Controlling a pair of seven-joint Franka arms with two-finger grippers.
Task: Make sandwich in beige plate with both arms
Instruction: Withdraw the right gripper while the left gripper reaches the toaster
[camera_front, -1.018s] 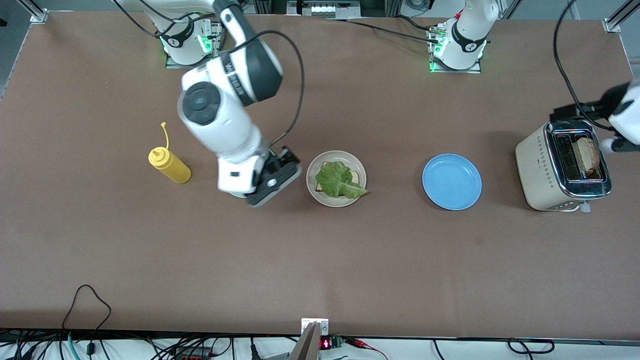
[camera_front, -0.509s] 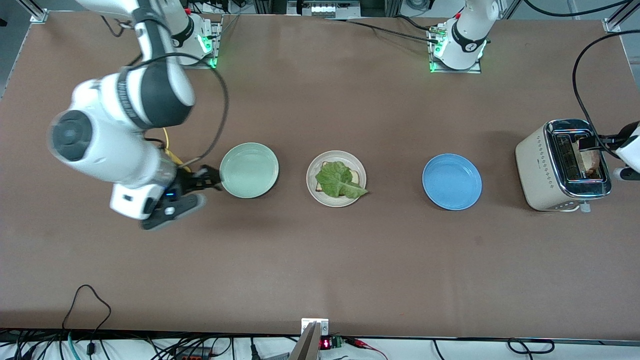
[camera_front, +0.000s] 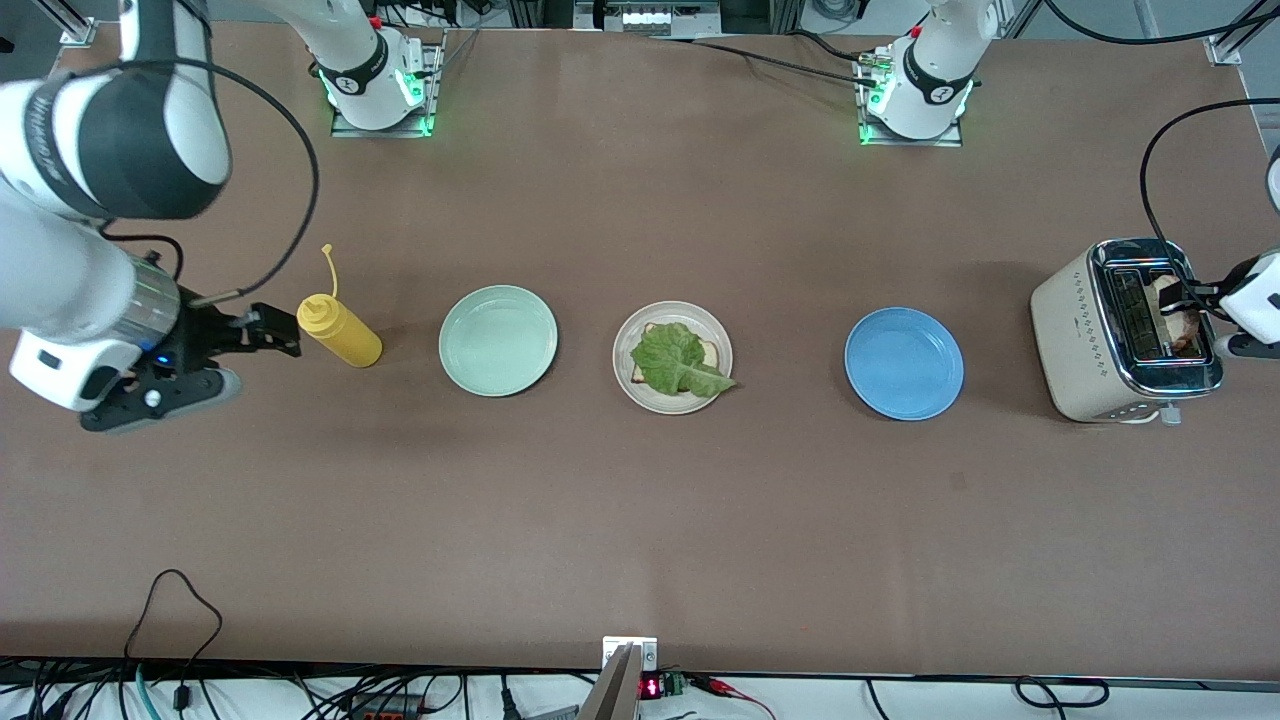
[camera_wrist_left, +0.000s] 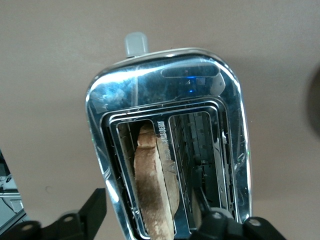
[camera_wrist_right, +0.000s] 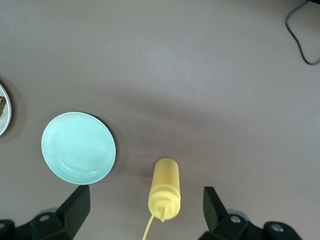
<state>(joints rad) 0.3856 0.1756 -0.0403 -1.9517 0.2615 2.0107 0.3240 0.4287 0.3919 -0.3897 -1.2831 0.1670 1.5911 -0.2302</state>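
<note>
The beige plate (camera_front: 622, 365) sits mid-table and holds one bread slice (camera_front: 709, 352) with a crinkled green lettuce leaf (camera_front: 678, 360) on it. A second toasted slice (camera_front: 1172, 298) stands in a slot of the toaster (camera_front: 1075, 335); it also shows in the left wrist view (camera_wrist_left: 152, 187). My left gripper (camera_front: 1192, 303) is open over the toaster (camera_wrist_left: 165, 95), its jaws to either side of that slice (camera_wrist_left: 152, 222). My right gripper (camera_front: 262, 335) is open and empty, over the table beside the yellow squeeze bottle (camera_front: 340, 333), which shows between its jaws (camera_wrist_right: 145, 210).
A mint-green plate (camera_front: 498, 340) lies between the yellow bottle (camera_wrist_right: 164, 192) and the beige plate. A blue plate (camera_front: 903, 362) lies between the beige plate and the toaster. The mint plate also shows in the right wrist view (camera_wrist_right: 78, 147).
My right arm swung away from the plates toward its own end of the table, uncovering the mint plate. My left gripper moved in over the toaster slice.
</note>
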